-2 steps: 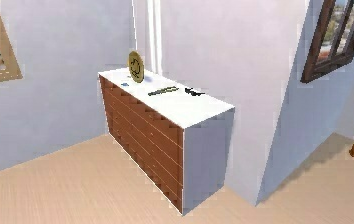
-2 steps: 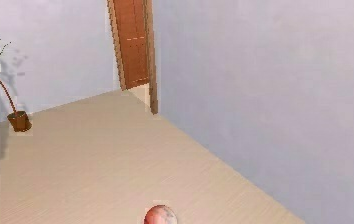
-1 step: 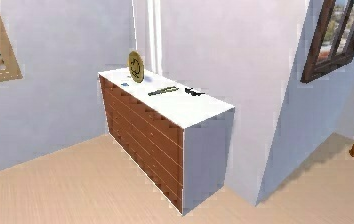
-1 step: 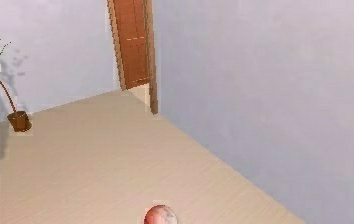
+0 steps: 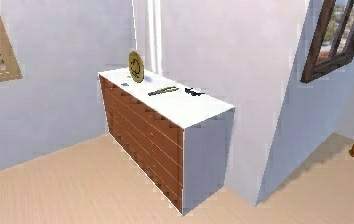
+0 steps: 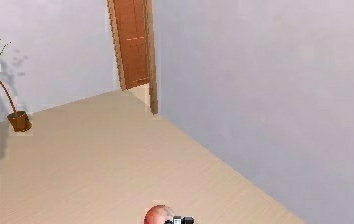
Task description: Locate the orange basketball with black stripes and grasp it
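Forward view: dresser point(image 5: 145, 132); arm side view: claw point(image 6: 171, 219), plant point(image 6: 18, 120).

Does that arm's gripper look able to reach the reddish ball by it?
Probably yes: the reddish ball shows right beside the gripper, with only bare floor around and nothing between them. Whether they touch I cannot tell.
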